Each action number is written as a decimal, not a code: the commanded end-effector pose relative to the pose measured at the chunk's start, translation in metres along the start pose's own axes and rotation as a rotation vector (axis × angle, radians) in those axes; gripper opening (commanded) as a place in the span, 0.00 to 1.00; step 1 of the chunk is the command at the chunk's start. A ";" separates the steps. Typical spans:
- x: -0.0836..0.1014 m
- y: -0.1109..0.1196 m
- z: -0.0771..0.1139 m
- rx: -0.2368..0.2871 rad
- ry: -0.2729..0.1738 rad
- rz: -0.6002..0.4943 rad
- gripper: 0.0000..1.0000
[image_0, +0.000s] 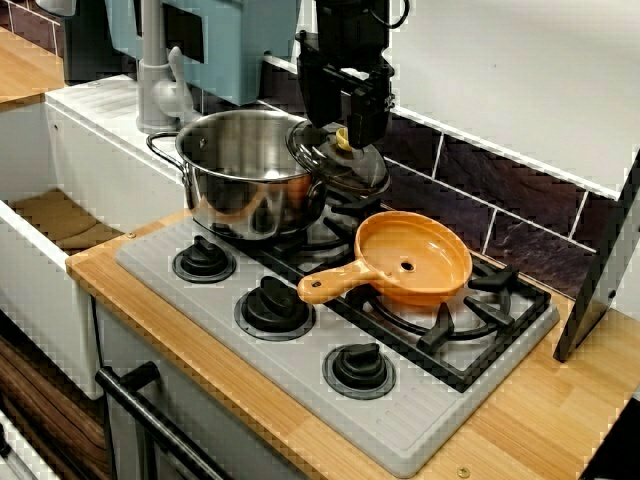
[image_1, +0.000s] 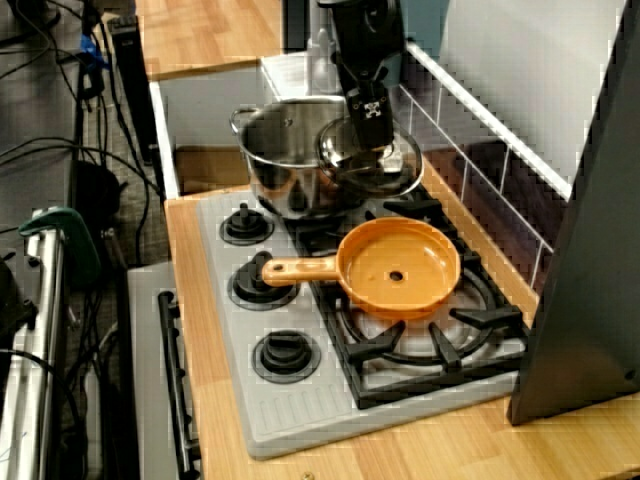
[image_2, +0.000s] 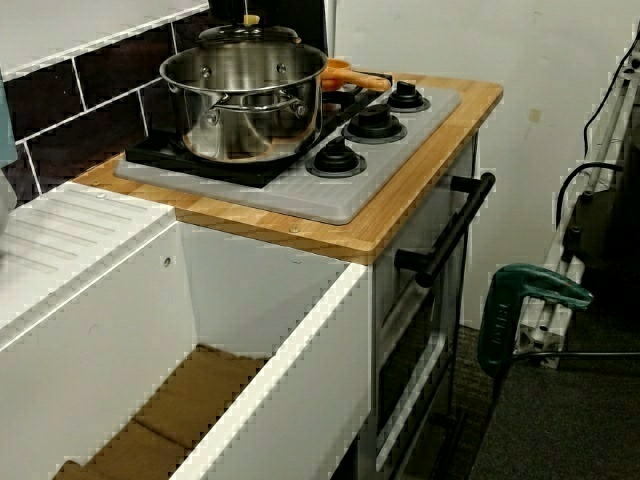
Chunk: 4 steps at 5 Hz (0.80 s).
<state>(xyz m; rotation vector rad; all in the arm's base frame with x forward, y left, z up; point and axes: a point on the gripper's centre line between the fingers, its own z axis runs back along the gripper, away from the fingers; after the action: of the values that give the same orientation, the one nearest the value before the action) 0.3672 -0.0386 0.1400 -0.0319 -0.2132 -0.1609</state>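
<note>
We see three dials (image_0: 275, 305) nearest, in front of the pot (image_0: 250, 175). The orange pan (image_0: 412, 258) sits on the grate beside the pot, its handle toward the dials. Behind the pot, touching its rim, the lid (image_0: 362, 172) lies tilted. The gripper (image_0: 348, 134) stands over the lid, jaws about the yellow knob (image_0: 342, 140); whether they pinch it, we cannot tell.
</note>
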 end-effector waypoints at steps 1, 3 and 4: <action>0.000 0.000 0.000 0.000 0.000 0.000 1.00; -0.005 -0.010 -0.008 0.023 0.014 -0.019 1.00; -0.004 -0.013 -0.004 0.012 0.028 -0.027 1.00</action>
<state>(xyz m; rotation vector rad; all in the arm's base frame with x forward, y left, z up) 0.3611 -0.0486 0.1314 -0.0181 -0.1699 -0.1782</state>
